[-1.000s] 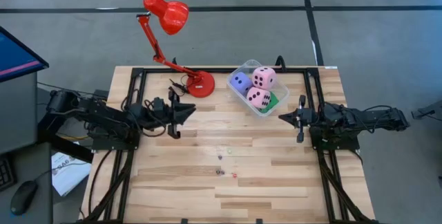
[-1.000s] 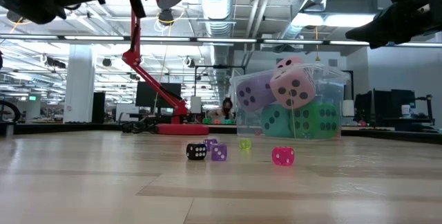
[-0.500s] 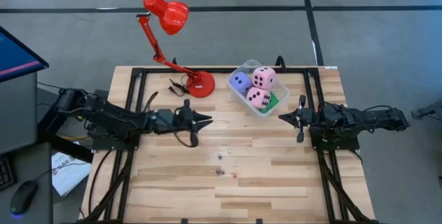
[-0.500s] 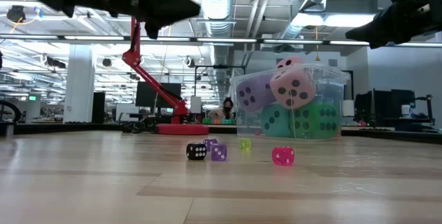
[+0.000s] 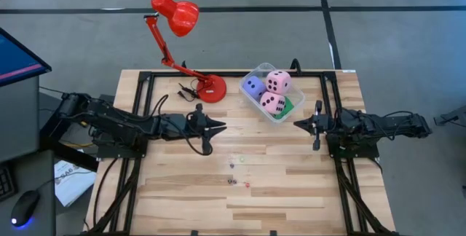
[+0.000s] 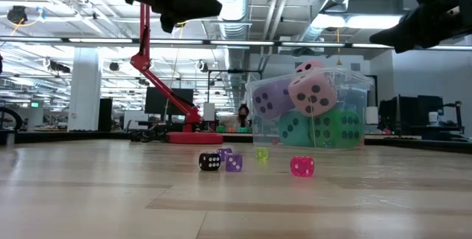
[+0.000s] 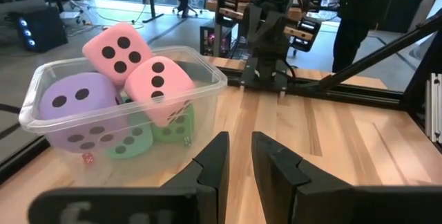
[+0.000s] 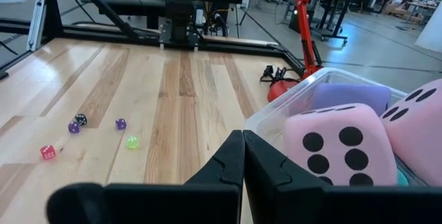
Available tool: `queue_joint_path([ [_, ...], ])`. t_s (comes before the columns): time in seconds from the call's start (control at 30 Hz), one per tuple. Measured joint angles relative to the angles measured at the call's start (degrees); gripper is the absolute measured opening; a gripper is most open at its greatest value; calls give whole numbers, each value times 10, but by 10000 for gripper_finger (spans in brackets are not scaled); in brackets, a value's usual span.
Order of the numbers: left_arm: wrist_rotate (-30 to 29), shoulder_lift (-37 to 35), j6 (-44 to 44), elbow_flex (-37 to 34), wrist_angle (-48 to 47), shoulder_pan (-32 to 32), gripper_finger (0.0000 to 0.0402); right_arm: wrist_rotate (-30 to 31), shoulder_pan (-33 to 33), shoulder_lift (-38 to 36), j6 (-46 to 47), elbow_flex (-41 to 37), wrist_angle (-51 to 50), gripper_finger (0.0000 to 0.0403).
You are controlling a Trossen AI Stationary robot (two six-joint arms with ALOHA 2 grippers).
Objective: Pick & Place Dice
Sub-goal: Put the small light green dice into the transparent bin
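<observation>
A clear tub (image 5: 256, 72) stands at the table's far right with large soft dice in it: two pink (image 5: 277, 81) (image 5: 271, 103), one purple-blue (image 5: 252, 87), one green (image 5: 290, 107), one teal. Several tiny dice (image 5: 233, 165) lie loose on the wood near the table's middle; the low view shows a black one (image 6: 209, 161) and a pink one (image 6: 302, 167). My left gripper (image 5: 221, 127) hovers left of the tub, above the table, its fingers (image 7: 215, 162) a narrow gap apart with nothing between. My right gripper (image 5: 295, 123) is shut just right of the tub.
A red desk lamp (image 5: 177, 14) stands with its base (image 5: 212, 89) at the far edge, left of the tub, a dark cable (image 5: 188, 90) beside it. Black frame rails (image 5: 145, 83) run along the table's sides. Bare wood lies toward the near edge.
My left gripper has gone toward the table's right edge and a little toward the near edge, closing in on the table's middle, most of it in the first half second. The dice and tub have stayed put.
</observation>
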Motion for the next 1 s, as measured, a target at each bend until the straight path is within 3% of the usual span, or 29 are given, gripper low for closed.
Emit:
queue_joint_path([
  [0.67,3,0,5,0,-3,3,58,0,0,0,0,0,-3,0],
  [1.0,20,2,61,-1,-5,1,149,0,0,0,0,0,-3,0],
])
